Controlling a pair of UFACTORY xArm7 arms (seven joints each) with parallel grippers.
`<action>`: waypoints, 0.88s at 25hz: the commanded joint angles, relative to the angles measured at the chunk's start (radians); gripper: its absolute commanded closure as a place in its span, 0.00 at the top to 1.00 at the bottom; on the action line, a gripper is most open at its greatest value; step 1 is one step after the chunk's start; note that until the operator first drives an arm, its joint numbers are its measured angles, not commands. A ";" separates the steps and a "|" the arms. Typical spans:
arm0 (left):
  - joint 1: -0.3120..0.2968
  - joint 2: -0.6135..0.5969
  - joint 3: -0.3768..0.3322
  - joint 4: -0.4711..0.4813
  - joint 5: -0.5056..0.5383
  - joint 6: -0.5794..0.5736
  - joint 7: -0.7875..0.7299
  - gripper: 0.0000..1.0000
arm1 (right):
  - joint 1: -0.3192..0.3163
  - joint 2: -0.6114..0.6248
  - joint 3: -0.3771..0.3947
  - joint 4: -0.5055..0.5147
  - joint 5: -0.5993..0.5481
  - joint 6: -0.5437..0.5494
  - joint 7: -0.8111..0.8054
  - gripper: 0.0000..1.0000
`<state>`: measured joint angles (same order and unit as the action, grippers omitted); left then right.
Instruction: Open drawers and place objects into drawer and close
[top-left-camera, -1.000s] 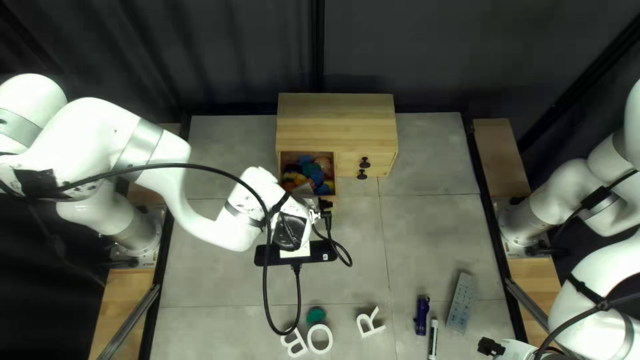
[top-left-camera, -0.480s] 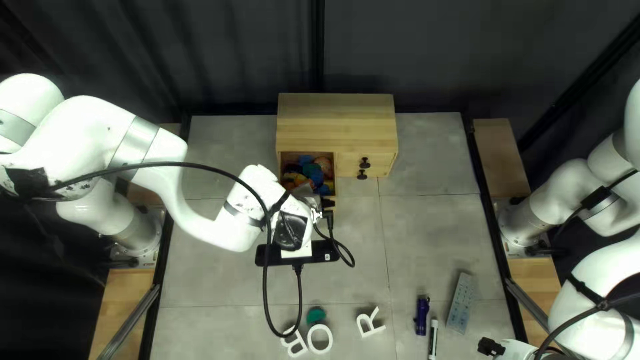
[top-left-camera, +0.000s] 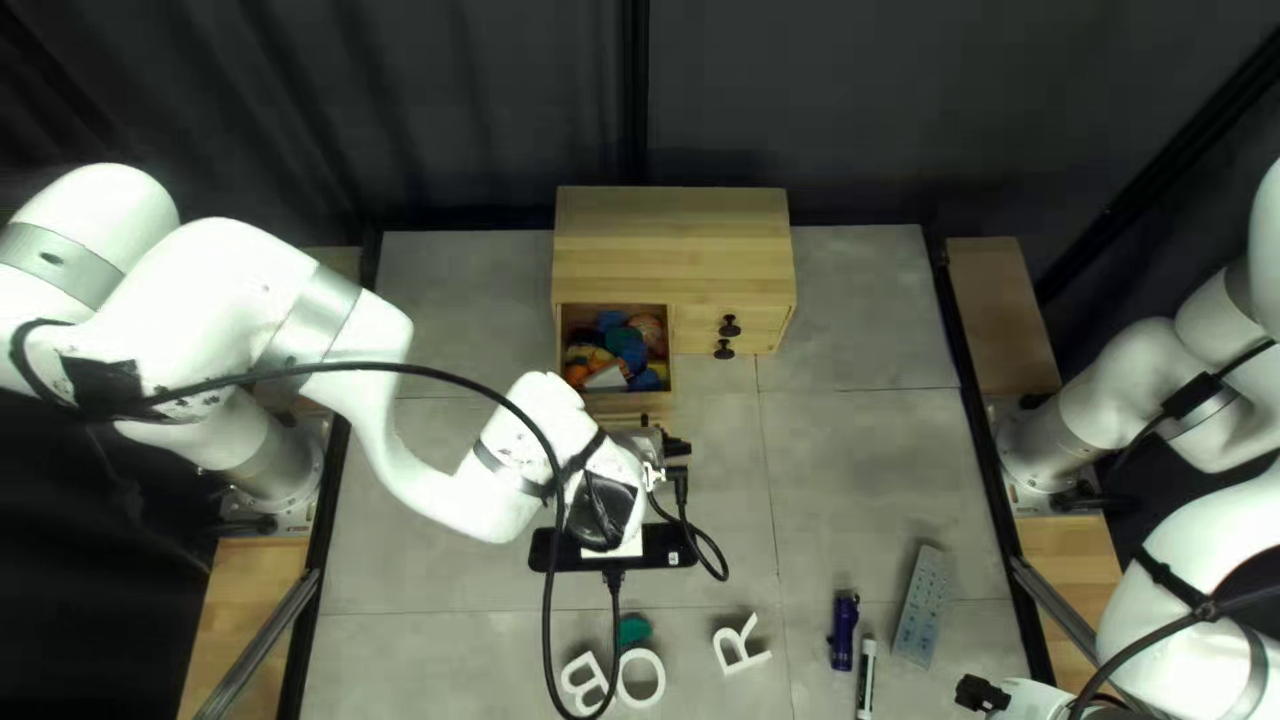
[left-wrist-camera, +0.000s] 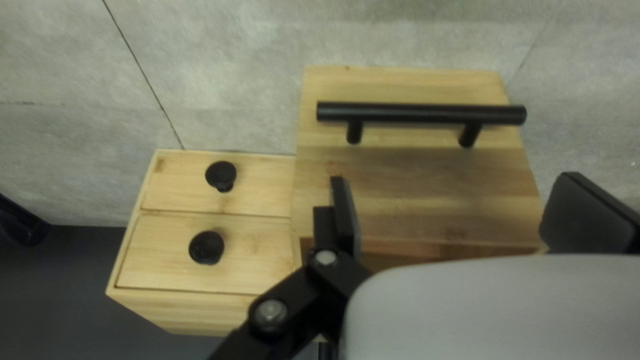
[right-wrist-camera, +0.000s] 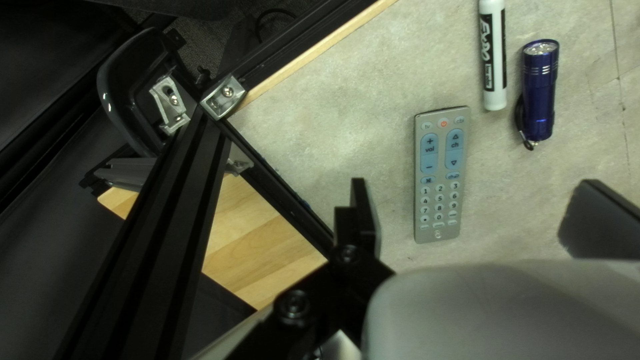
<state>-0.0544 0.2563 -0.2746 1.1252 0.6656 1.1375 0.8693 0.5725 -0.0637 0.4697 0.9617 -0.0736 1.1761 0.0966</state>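
Observation:
My left gripper [top-left-camera: 656,440] is just in front of the pulled-out drawer [top-left-camera: 616,306] of the wooden cabinet [top-left-camera: 674,240], which holds colourful objects. The left wrist view has the left gripper [left-wrist-camera: 443,213] open, its fingers wide apart over the drawer front [left-wrist-camera: 413,160] with its black bar handle [left-wrist-camera: 420,113] ahead of them. Two small drawers with round knobs [left-wrist-camera: 221,175] beside it are closed. At the bottom right of the top left view is my right gripper [top-left-camera: 984,694]; in its wrist view the right gripper [right-wrist-camera: 467,217] stands open, a grey remote [right-wrist-camera: 441,177] lying between and ahead of its fingers.
A blue flashlight [top-left-camera: 844,631] and a white marker [top-left-camera: 866,678] lie left of the remote [top-left-camera: 922,604]. White letters, among them an R [top-left-camera: 740,646] and an O [top-left-camera: 640,678], and a green piece [top-left-camera: 634,630] lie near the table's front edge. A cable hangs from the left arm.
The left gripper has drawn back from over the open drawer toward the near edge and slightly right, uncovering more of its contents. The right arm has stayed still.

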 commanded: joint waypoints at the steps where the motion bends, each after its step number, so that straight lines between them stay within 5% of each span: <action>1: 0.000 0.027 0.003 0.008 0.010 -0.020 -0.009 1.00 | 0.000 0.000 0.000 0.000 0.000 0.000 0.000 1.00; 22: 0.000 0.064 0.024 0.005 0.021 -0.007 -0.077 1.00 | 0.000 0.000 0.000 0.000 0.000 0.000 0.000 1.00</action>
<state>-0.0500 0.3113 -0.2512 1.1301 0.6841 1.1337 0.8105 0.5725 -0.0637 0.4697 0.9617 -0.0736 1.1761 0.0966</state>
